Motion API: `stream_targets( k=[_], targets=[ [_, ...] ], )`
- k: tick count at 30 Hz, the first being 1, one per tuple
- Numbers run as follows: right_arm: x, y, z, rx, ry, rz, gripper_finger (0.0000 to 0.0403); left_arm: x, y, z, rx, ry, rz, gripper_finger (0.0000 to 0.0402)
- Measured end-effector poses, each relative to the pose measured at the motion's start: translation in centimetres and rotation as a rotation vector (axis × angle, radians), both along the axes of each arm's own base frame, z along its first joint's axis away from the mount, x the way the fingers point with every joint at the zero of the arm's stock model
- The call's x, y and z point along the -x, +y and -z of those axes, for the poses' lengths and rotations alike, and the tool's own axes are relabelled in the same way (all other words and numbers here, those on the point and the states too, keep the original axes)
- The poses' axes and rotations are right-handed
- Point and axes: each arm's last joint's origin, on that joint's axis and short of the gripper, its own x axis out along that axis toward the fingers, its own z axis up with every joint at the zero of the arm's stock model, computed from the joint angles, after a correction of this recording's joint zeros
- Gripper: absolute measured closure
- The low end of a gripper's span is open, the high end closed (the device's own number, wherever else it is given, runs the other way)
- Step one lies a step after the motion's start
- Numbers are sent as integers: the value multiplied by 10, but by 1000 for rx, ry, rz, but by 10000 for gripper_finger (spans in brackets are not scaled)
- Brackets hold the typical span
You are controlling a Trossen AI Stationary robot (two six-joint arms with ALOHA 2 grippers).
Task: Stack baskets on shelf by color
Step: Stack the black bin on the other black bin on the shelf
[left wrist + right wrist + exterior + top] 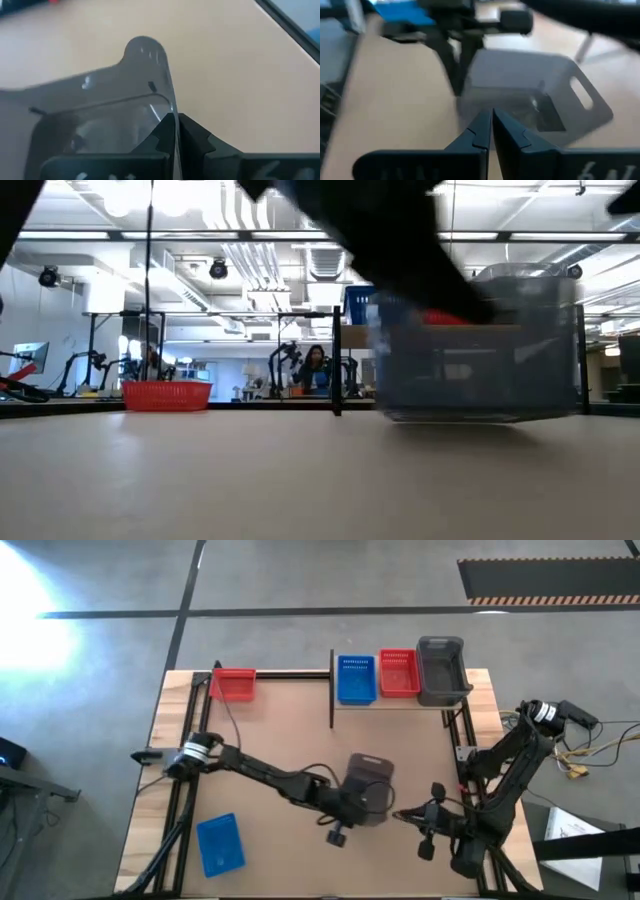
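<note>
A grey basket [367,780] [480,345] is at the table's middle, and my left gripper [357,803] [176,120] is shut on its wall. My right gripper [405,815] [491,117] hangs shut and empty just right of it, pointing at the grey basket [535,95]. On the shelf [482,682] at the far right stand a blue basket [355,680], a red basket [398,672] and a second grey basket [442,670] side by side. Another red basket [233,684] rests on the table at the far left. Another blue basket [220,843] lies near left. My left gripper pinches a side wall of the grey basket at its rim [167,102], one finger inside the basket and one outside. The fingers come slanting down from the table's left. The basket stays upright and open side up; whether it is clear of the table, I cannot tell.
Black posts [332,690] stand at the shelf's left end, and a black frame runs along the table's left and right edges. Bare tabletop [280,730] lies between the held basket and the shelf. A person [316,370] sits far behind the table.
</note>
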Motion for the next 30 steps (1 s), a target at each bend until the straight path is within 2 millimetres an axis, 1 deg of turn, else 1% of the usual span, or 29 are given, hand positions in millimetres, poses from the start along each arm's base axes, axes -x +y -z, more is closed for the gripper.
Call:
stream_targets(
  k=[4,7,9,12,15,16,18,21,23,26,28,30],
  targets=[
    [1,0,-1,-3,97,28,390,-26,0,-3,-3,-89,6,401],
    [-2,7,-5,-4,113,14,390,-38,7,-9,22,-128,37,390],
    [-5,12,-10,-16,118,-1,390,-43,13,-14,58,-148,66,368],
    [-9,17,-18,-25,124,-20,390,-45,24,-20,82,-164,86,323],
    [-12,19,-23,-51,112,-11,390,-39,33,-28,79,-139,70,279],
    [-14,19,-24,-67,111,-3,390,-36,36,-32,78,-131,67,268],
    [-19,17,-23,-86,120,17,390,-24,39,-47,72,-94,64,249],
    [-28,13,-17,-127,165,57,390,0,43,-64,68,-25,60,235],
    [-37,10,-13,-169,222,63,389,16,45,-61,62,15,56,234],
    [-52,9,-12,-197,312,50,376,45,51,-46,57,28,-11,233],
    [-62,10,-15,-198,345,24,355,63,55,-35,75,-29,-86,233],
    [-76,11,-19,-192,376,0,325,84,60,-21,110,-82,-151,233]
  ],
)
